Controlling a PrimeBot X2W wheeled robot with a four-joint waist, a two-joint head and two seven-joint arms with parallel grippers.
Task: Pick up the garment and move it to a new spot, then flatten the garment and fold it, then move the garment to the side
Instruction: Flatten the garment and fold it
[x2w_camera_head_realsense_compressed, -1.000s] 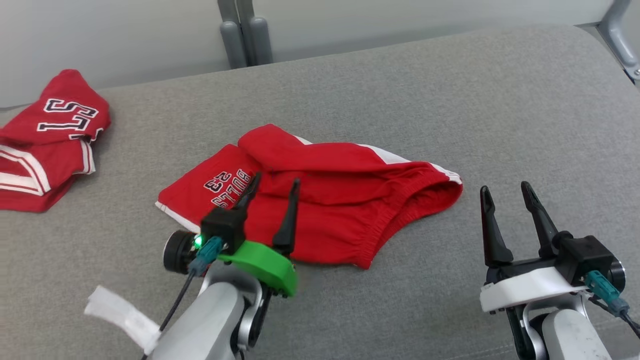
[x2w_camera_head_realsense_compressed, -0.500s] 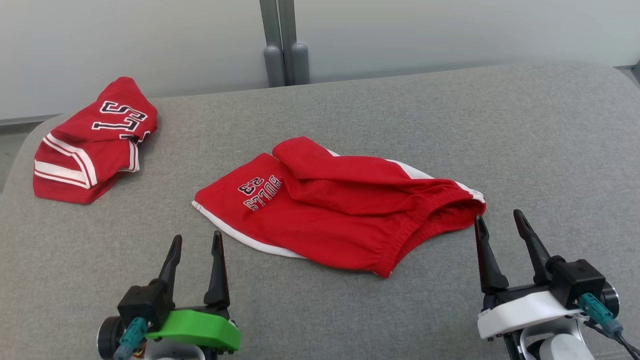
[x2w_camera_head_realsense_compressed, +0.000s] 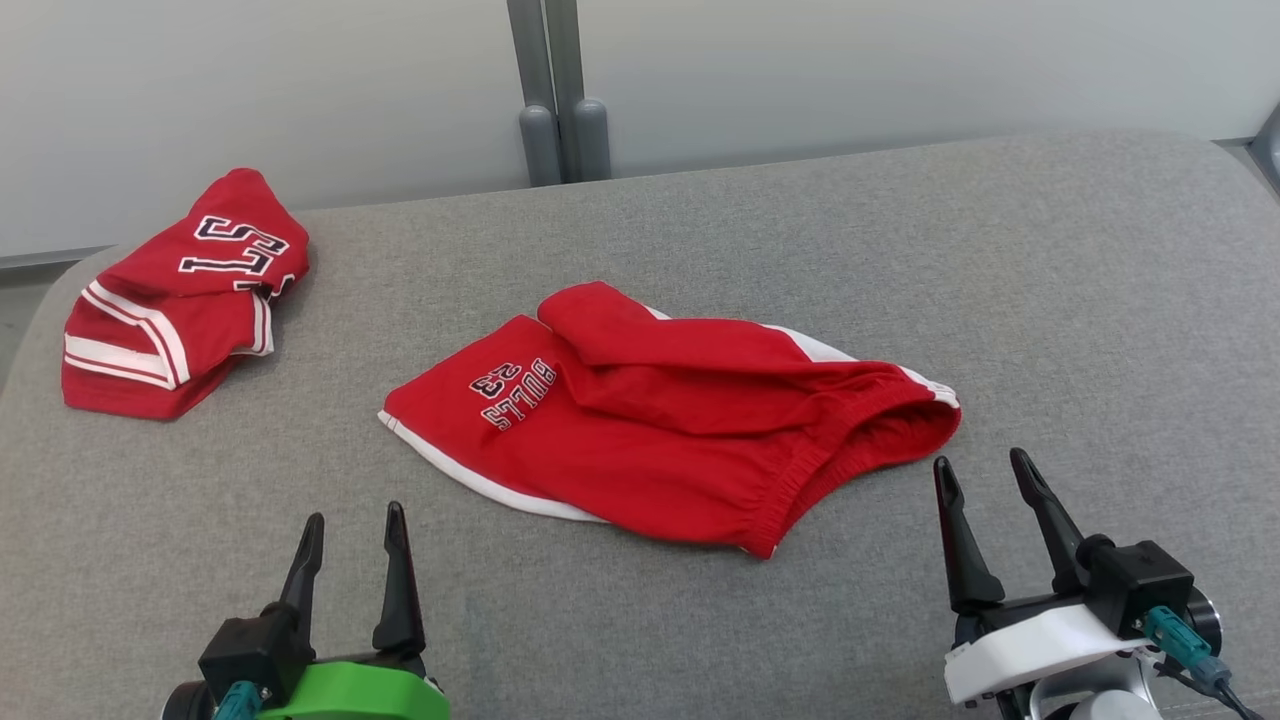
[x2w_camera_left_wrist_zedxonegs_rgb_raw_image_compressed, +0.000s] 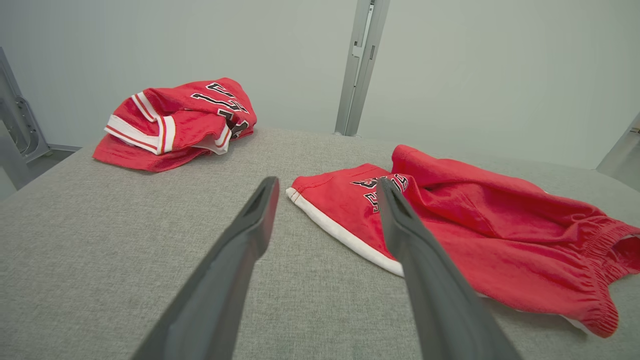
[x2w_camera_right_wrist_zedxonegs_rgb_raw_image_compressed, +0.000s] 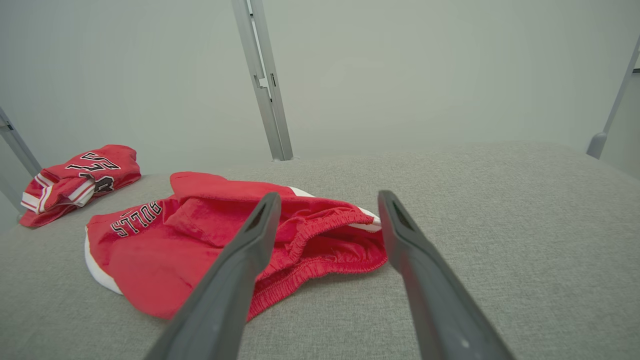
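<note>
While both grippers hover at the bottom edge: the left gripper (x2w_camera_head_realsense_compressed: 352, 515) sits lower left and the right gripper (x2w_camera_head_realsense_compressed: 980, 460) lower right, each with its fingers spread wide and nothing between them.
Where the garment is: the red shorts (x2w_camera_head_realsense_compressed: 650, 440) lie mid-frame on the grey cushion (x2w_camera_head_realsense_compressed: 900, 250), between the two grippers and just beyond their tips, touched by neither.
Handling: light, limp knit by the look of it. It should sag and trail from any single pinch, so a two-point lift looks wiser.
Right-hand hold: the gathered elastic waistband (x2w_camera_head_realsense_compressed: 800, 480) gapes open towards the lower right, thick and ridged, likely the firmest bite.
Left-hand hold: the white-trimmed hem (x2w_camera_head_realsense_compressed: 470, 470) lies flat on the cushion, so a finger would probably have to slide under it.
Crease: one leg is flopped over along the far side and wants spreading before any fold.
Writing: the lettering (x2w_camera_head_realsense_compressed: 515, 380) reads "BULLS 23", upside down from the head view.
Upper left: a second garment (x2w_camera_head_realsense_compressed: 170, 310), red with white stripes, lies bunched; only "LS" is legible there.
Far centre: a grey post (x2w_camera_head_realsense_compressed: 550, 100) stands behind the cushion.
</note>
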